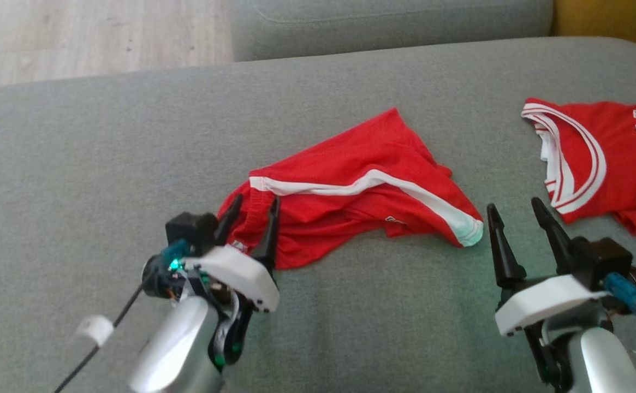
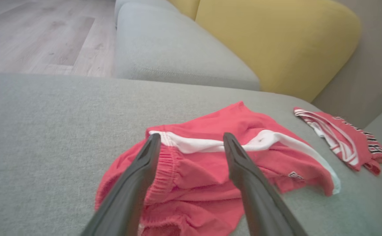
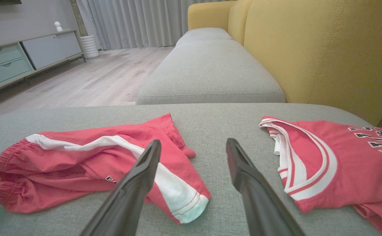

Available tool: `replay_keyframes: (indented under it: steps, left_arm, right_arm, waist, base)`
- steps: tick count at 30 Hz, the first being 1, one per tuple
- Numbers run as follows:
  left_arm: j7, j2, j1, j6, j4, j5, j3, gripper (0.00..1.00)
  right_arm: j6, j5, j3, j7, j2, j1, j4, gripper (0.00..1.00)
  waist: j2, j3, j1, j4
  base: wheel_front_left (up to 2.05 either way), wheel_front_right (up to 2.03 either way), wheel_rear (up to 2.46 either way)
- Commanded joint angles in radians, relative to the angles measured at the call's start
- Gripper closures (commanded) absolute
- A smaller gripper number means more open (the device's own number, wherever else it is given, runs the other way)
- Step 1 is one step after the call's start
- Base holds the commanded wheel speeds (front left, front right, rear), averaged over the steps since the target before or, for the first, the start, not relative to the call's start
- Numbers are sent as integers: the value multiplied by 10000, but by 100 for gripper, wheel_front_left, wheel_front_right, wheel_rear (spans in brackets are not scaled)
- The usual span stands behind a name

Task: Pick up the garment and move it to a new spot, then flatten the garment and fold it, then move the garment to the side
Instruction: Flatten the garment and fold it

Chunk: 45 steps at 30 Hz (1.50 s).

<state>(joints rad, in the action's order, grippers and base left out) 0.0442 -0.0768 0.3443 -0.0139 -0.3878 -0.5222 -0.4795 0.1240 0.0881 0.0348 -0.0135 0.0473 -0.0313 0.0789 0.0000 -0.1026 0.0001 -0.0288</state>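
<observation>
The garment [image 1: 350,180] is a pair of red shorts with a white side stripe, lying crumpled in the middle of the grey sofa seat [image 1: 105,142]. My left gripper [image 1: 256,199] is open, its two fingers straddling the elastic waistband end of the shorts [image 2: 197,170] from just above; the left wrist view [image 2: 191,136] shows nothing pinched. My right gripper [image 1: 514,204] stands open over bare cushion just right of the shorts' leg hem [image 3: 191,203], nothing between its fingers [image 3: 194,141].
A red jersey [image 1: 596,158] with white trim and dark lettering lies at the seat's right edge. A second grey seat cushion [image 3: 210,72] lies beyond, a yellow backrest [image 3: 309,49] to the right, wooden floor [image 1: 77,33] at the far left.
</observation>
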Motion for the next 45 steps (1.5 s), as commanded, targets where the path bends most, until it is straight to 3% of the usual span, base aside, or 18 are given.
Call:
replay_keyframes:
  steps: [1,15,23,24,25,26,27,34,40,45]
  left_arm:
    - [84,4,674,-186,86,-95,394,0]
    - [2549,225,2339,-1565,-1492,-891,318,0]
    - [2891,239,2613,-1664,-1586,-1019,136,0]
    - [2860,237,2641,-1651,-1618,-1026,141,13]
    - [2815,221,2666,-1634,-1657,-1019,142,50]
    - [2758,203,2688,-1601,-1691,-1005,131,69]
    - [2663,186,2706,-1554,-1708,-986,120,99]
    - [1897,49,2362,-1270,-1371,-1178,352,100]
    - [864,-408,968,-994,276,-1893,1200,100]
    - [477,-715,-210,-807,1515,-2389,1675,100]
  right_arm:
    - [67,73,316,12,36,-488,-305,0]
    - [67,206,605,69,31,-692,-151,0]
    - [67,283,702,135,31,-801,-52,0]
    - [67,293,718,143,31,-815,-40,0]
    - [67,303,733,153,31,-825,-29,0]
    - [67,311,743,162,30,-831,-22,0]
    - [67,321,741,171,30,-837,-17,0]
    - [67,402,700,84,30,-777,-65,0]
    - [67,1283,691,-1174,30,-183,-318,0]
    - [67,1912,780,-1546,30,-233,-211,0]
  waist:
    - [0,-94,-1,-113]
    - [0,-436,-1,-369]
    - [0,-544,-1,-480]
    - [0,-559,-1,-499]
    - [0,-572,-1,-517]
    - [0,-582,-1,-530]
    - [0,-592,-1,-537]
    - [0,-636,-1,-489]
    - [0,-714,-1,-247]
    - [0,-834,-1,-125]
  base:
    - [0,0,0]
    - [0,0,0]
    - [0,0,0]
    - [0,0,0]
    - [0,0,0]
    - [0,0,0]
    - [0,0,0]
    - [0,0,0]
    - [0,0,0]
    - [0,0,0]
